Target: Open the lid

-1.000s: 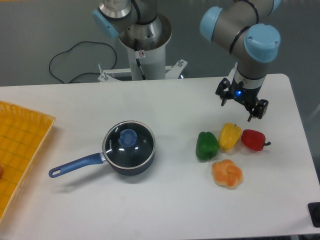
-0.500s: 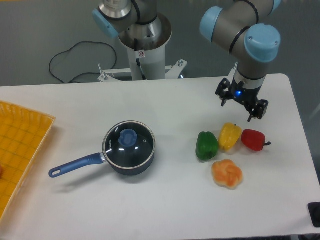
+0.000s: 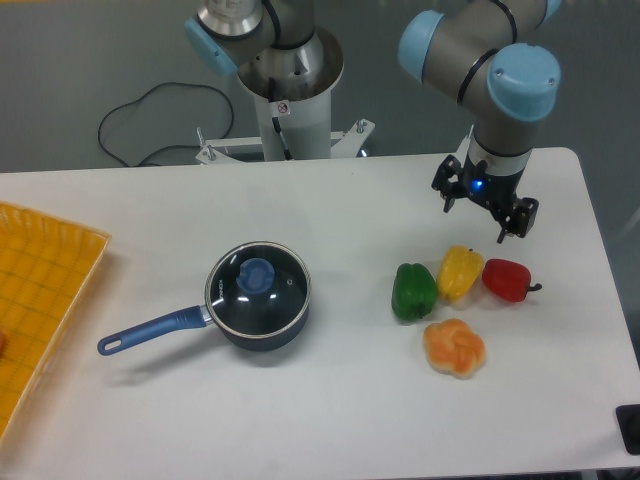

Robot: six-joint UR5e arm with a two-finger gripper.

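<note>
The arm reaches in from the top right, its grey-and-blue wrist bent so the gripper points down at the far right of the white bench. The two black fingers stand spread apart, nothing between them, hanging just above and behind the yellow pepper and the red pepper. Next to those sit a green pepper and, nearer the front, an orange pepper. Well away to the left, mid-bench, the lid lies flat and seated on the dark blue saucepan, blue knob at its centre, the pan's long handle running out to the near left. A yellow tray sits at the left edge.
</note>
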